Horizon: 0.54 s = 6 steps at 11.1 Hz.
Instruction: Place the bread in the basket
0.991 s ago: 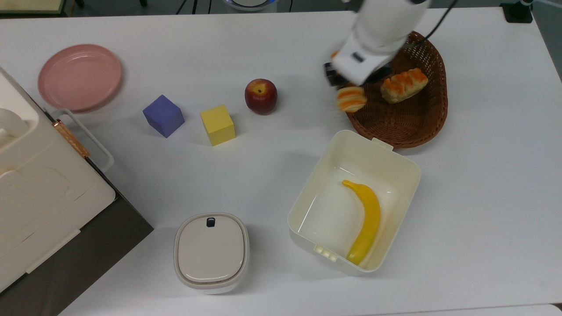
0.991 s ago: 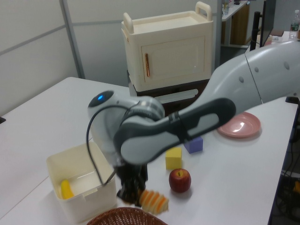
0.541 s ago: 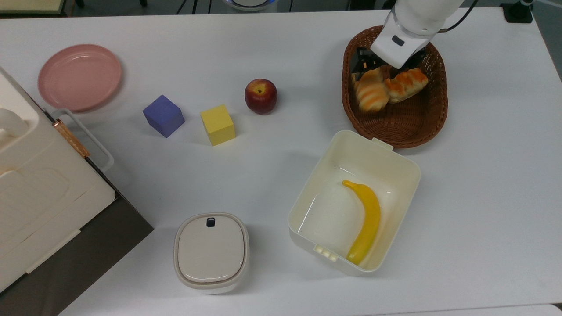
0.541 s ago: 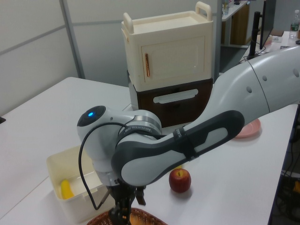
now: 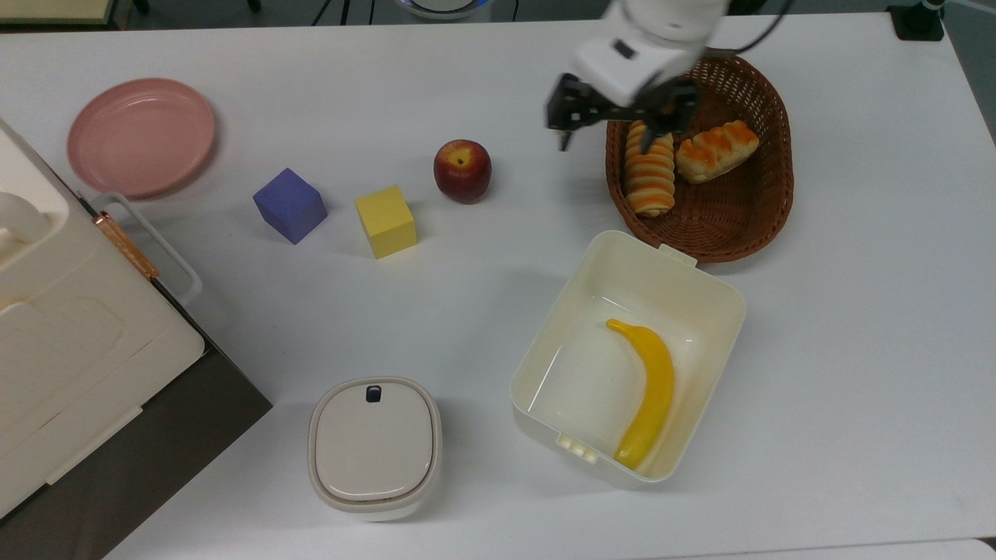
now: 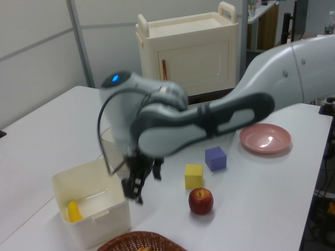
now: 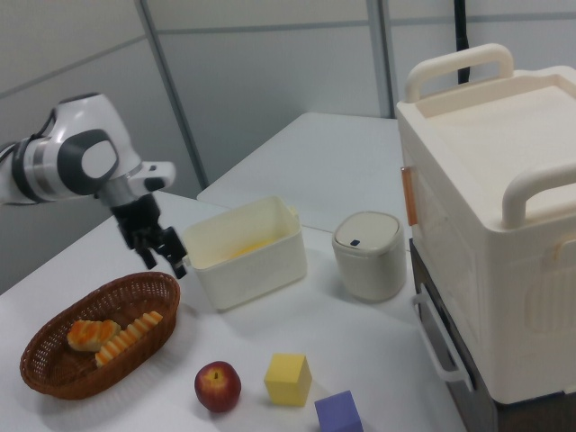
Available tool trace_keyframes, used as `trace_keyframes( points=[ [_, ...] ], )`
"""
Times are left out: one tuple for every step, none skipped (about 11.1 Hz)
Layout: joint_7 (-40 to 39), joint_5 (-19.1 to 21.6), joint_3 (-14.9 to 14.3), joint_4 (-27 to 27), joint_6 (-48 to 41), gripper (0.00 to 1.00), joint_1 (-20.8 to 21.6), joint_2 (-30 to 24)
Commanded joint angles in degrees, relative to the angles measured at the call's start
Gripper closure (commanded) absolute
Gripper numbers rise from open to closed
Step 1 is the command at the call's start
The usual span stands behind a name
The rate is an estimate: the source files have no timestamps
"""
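The white desk [image 5: 498,78] lies bare along its far edge. The basket [image 5: 766,210] sits near the top view's right, beside the cream tub [image 5: 545,350]. The bread [image 5: 650,175] rests inside it against a pastry [image 5: 716,152]. The pincer [image 5: 618,124] hangs above the rim, spread apart, empty.

The gripper [image 5: 615,124] hangs open above the basket [image 5: 770,210] rim, clear of the bread [image 5: 650,175] and pastry [image 5: 716,150]. In the top view, bare table lies between basket and apple [image 5: 462,170]. The tub [image 5: 704,288] nearly touches the basket's lower rim. The basket's bottom end is unoccupied.
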Motion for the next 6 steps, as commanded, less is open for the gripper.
trace_keyframes(
  points=[
    [-3.3, -0.3, 0.1, -1.9, -1.9, 0.00, -7.9, -6.4],
    [-5.0, -0.3, 0.2, -2.0, -3.4, 0.00, -10.6, -8.0],
    [-7.8, 0.4, 0.2, -2.3, -4.9, 0.00, -12.8, -9.8],
    [-8.7, 0.4, 0.2, -2.8, -6.0, 0.00, -14.4, -11.8],
    [-8.7, 1.1, 0.2, -2.8, -6.1, 0.00, -16.6, -12.7],
    [-9.2, 2.5, 0.4, -2.7, -6.2, 0.00, -17.7, -13.4]
  ],
)
